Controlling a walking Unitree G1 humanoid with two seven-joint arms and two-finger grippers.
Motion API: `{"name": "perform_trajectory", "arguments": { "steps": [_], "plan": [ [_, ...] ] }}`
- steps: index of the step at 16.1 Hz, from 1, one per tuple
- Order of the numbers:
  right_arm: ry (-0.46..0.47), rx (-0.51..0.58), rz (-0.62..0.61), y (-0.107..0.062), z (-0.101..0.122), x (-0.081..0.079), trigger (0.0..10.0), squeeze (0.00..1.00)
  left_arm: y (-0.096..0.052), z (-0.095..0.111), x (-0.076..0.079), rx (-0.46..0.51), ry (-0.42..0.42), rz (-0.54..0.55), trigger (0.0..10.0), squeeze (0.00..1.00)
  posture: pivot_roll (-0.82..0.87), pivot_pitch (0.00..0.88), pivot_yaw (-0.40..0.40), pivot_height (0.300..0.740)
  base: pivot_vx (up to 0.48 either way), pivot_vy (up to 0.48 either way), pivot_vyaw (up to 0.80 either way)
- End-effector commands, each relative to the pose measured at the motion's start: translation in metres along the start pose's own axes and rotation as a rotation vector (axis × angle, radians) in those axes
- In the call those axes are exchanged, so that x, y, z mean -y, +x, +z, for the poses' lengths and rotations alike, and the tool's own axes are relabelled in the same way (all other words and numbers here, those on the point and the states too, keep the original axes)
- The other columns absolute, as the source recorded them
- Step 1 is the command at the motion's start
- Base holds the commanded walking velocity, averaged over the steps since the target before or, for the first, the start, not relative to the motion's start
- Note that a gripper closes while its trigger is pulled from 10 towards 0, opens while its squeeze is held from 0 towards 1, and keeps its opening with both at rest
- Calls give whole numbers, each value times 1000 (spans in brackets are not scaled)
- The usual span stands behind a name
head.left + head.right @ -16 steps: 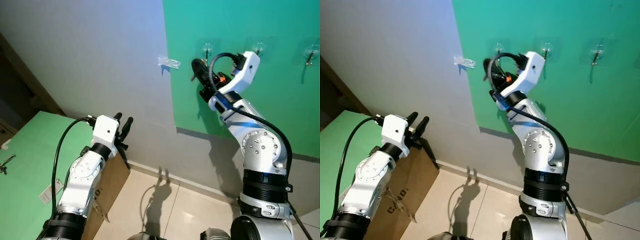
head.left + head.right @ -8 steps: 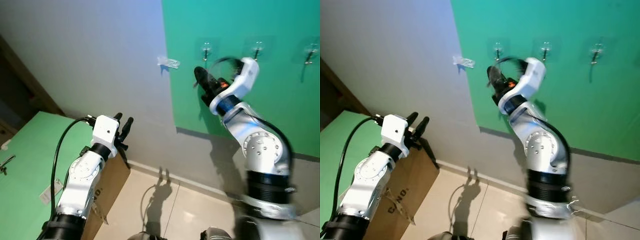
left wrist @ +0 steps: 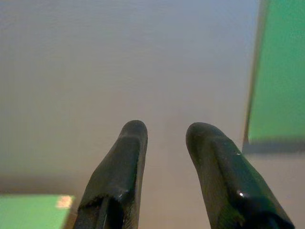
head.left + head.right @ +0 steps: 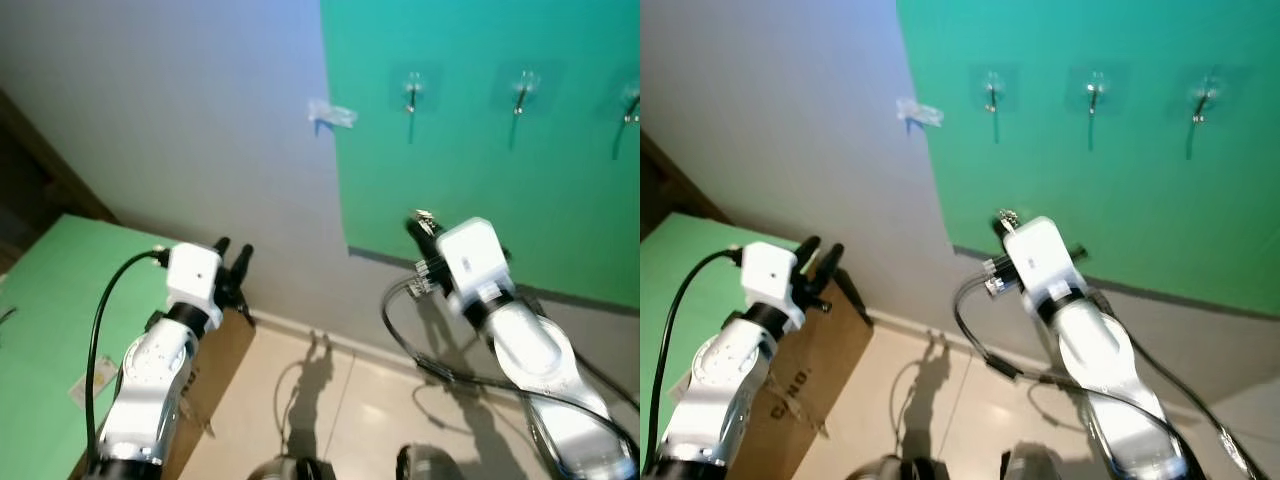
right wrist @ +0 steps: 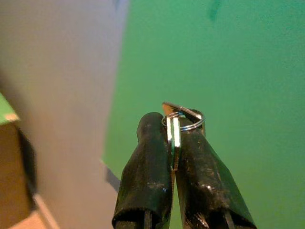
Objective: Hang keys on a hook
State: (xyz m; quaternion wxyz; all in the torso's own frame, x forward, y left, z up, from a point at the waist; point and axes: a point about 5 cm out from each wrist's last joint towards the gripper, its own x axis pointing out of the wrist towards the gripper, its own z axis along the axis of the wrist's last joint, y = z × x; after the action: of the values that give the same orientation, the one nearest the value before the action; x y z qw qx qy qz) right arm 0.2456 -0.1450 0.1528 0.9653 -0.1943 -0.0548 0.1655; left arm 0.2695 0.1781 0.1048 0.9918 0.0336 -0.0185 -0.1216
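Observation:
Three clear-backed metal hooks sit in a row high on the green wall panel (image 4: pixel 560 200): a left hook (image 4: pixel 412 92), a middle hook (image 4: pixel 520 92) and a right hook (image 4: pixel 630 105). My right gripper (image 4: pixel 420 226) is well below the left hook, pointing up at the panel. It is shut on a key ring with silver keys (image 5: pixel 178 121), which pokes out past the fingertips (image 5: pixel 151 125). My left gripper (image 4: pixel 232 256) is held open in front of the grey wall with nothing between its fingers (image 3: pixel 133 136).
A small clear plastic piece (image 4: pixel 333 115) sticks out of the grey wall left of the panel. A cardboard box (image 4: pixel 800 385) with a green top (image 4: pixel 60 300) stands at my left. Tiled floor (image 4: pixel 340 400) lies below, and my right arm's black cable (image 4: pixel 400 330) loops over it.
My right arm has dropped from beside the left hook to well below the row of hooks, still gripping the keys. The view has shifted a little; the left arm has barely moved.

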Motion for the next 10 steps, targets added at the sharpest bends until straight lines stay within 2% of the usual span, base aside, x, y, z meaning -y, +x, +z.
{"name": "perform_trajectory", "arguments": {
  "steps": [1,2,3,5,8,10],
  "plan": [
    [-1,24,-69,-4,0,7,0,0,-6,5,-12,15,-76,89,10000,0,-200,168,159,740,0,0,0],
    [25,9,-114,-7,-5,11,0,0,-9,5,-14,15,-98,137,10000,0,-207,162,162,740,0,0,0],
    [49,-13,-191,-13,-16,17,0,0,-18,6,-10,10,-120,198,10000,0,-207,155,163,740,0,0,0],
    [89,-6,-245,-15,-23,16,0,0,-20,8,2,13,-89,174,10000,0,-206,135,159,740,0,0,0],
    [172,-29,-318,-17,-42,11,0,0,-18,9,12,-8,-113,175,10000,0,-208,83,150,740,0,0,0],
    [235,-40,-342,-9,-50,6,0,0,-10,10,21,-15,-96,119,10000,0,-213,56,146,740,0,0,0]
  ]
}}
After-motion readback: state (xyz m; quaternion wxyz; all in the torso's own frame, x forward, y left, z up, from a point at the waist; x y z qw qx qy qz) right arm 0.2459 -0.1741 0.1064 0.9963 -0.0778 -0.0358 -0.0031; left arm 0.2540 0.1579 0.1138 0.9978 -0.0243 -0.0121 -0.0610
